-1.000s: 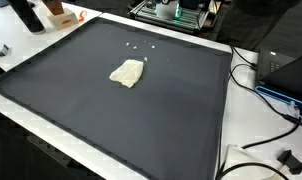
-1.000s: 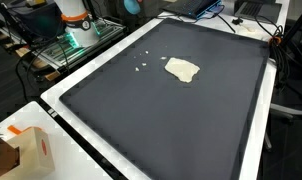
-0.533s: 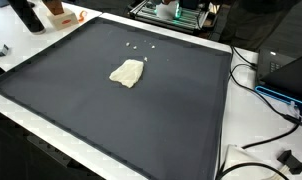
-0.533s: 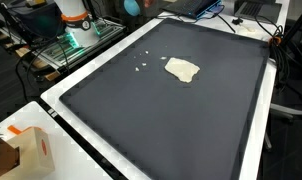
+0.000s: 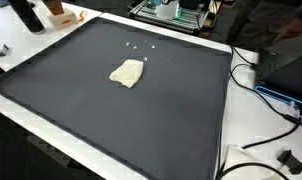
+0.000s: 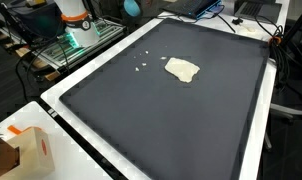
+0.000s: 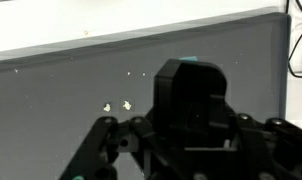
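A crumpled beige cloth (image 5: 128, 72) (image 6: 182, 69) lies flat on a large black mat (image 5: 111, 120) (image 6: 171, 120). A few small white crumbs (image 5: 141, 46) (image 6: 143, 60) (image 7: 116, 105) are scattered near the mat's edge by the robot base (image 6: 76, 15). In the wrist view my gripper (image 7: 191, 150) fills the lower part of the picture. It hangs above the mat near the crumbs. Its linkages are spread wide and a black object with a blue tip shows between them. The fingertips are out of frame. The gripper does not appear in either exterior view.
An orange-and-white box (image 6: 26, 150) stands on the white table border (image 6: 91, 150). Cables (image 5: 266, 120) and a blue-edged device (image 5: 286, 85) lie beside the mat. A rack with green lights (image 5: 176, 10) stands behind the mat.
The cloth, crumbs and mat are as before. Only a dark shape at the top right edge of an exterior view has shifted slightly.
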{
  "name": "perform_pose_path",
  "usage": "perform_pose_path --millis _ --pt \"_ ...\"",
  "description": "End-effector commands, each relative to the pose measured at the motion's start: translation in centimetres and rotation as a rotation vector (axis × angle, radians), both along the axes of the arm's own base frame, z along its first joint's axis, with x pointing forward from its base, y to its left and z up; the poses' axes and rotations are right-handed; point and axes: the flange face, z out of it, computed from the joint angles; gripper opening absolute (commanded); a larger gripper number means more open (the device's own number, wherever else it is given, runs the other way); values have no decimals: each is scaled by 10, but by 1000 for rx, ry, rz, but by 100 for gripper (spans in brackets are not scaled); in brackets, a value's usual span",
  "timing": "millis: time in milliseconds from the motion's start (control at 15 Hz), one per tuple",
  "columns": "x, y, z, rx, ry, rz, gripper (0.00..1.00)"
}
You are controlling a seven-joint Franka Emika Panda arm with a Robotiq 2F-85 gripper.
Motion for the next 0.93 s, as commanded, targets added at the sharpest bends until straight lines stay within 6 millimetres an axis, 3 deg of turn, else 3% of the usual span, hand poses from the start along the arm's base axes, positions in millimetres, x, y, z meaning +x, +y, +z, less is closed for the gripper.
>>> perform_pose_path --millis 0,867 --pt "0 0 0 0 1 0 51" --pt "0 0 0 0 0 0 51"
